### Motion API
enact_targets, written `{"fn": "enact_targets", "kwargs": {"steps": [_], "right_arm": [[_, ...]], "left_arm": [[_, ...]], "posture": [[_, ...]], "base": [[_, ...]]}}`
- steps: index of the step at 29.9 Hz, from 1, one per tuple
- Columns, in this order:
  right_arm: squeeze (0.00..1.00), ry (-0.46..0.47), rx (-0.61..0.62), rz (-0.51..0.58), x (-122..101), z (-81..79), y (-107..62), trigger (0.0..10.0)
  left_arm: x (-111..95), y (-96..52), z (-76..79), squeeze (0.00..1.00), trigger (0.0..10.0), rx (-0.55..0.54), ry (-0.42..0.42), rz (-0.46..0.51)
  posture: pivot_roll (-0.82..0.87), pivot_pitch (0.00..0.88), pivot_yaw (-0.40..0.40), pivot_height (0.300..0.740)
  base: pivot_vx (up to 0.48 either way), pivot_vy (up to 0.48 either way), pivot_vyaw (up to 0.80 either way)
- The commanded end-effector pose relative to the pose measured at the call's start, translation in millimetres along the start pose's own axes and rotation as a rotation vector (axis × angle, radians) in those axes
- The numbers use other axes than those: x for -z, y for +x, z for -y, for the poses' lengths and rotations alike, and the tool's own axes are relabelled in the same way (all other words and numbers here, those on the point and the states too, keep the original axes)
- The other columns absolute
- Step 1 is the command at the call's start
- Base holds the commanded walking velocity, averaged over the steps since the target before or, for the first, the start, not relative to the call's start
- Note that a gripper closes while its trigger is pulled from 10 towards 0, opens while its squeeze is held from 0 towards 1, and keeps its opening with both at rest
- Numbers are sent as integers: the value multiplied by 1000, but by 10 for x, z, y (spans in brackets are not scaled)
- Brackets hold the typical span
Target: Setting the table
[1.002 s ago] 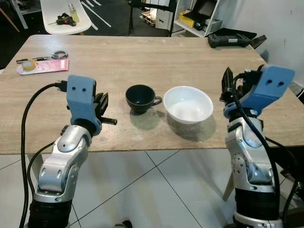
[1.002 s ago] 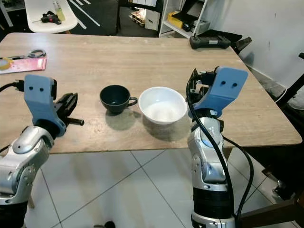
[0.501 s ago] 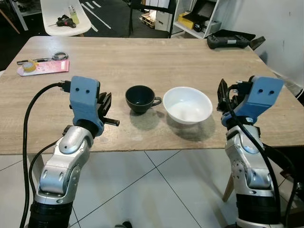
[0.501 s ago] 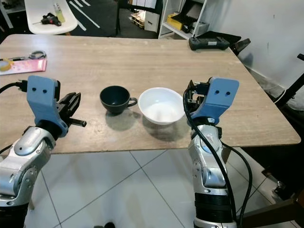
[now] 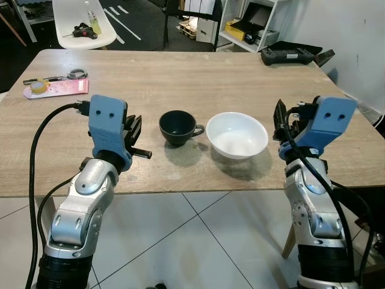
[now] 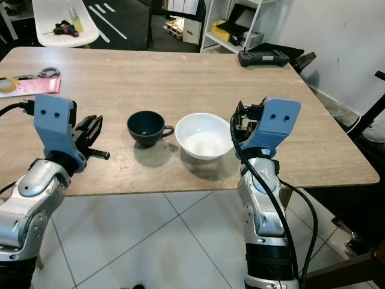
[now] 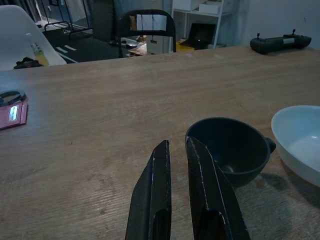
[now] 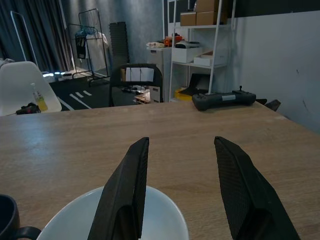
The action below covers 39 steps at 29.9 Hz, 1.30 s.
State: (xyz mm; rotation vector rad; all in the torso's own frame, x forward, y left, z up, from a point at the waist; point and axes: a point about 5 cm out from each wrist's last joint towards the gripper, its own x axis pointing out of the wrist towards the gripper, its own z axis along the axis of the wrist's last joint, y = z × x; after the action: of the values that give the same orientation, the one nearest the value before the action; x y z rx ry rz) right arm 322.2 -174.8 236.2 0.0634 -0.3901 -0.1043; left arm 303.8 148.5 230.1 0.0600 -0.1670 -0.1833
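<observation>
So the desk (image 5: 180,78) is this big wooden slab right in front of me. Near its front edge sits a white bowl (image 5: 237,133), and a dark cup (image 5: 177,126) stands just beside it on my left side, handle pointing toward the bowl, the 2 close together but apart.

My right fingers (image 8: 182,190) are spread wide, holding nothing, hovering at the bowl's right rim; from that wrist the bowl (image 8: 150,220) sits mostly under and to the left of the left finger. My left fingers (image 7: 176,186) are nearly pressed together, just a thin slit between them, also holding nothing, pointing past the cup (image 7: 227,150), which sits just ahead and slightly off to the bowl side.

Far off on my left there's a pink card (image 5: 57,88) with a roll of tape (image 5: 37,86) on it, and a black controller (image 5: 289,55) at the far right corner.
</observation>
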Motion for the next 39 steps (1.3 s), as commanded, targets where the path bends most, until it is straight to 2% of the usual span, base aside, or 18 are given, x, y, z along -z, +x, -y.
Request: {"fn": "enact_targets", "kwargs": {"steps": [1,39], "right_arm": [[0,-8,0,8,-4,6,-6,10000],[0,-5,13,-9,47,24,-5,10000]], "left_arm": [[18,-1,9,0,10000,7,-1,0],[31,9,18,0,10000,6,0,-6]], "posture": [[40,43,51,740],[43,54,52,740]], "base": [[0,0,0],[0,0,0]]}}
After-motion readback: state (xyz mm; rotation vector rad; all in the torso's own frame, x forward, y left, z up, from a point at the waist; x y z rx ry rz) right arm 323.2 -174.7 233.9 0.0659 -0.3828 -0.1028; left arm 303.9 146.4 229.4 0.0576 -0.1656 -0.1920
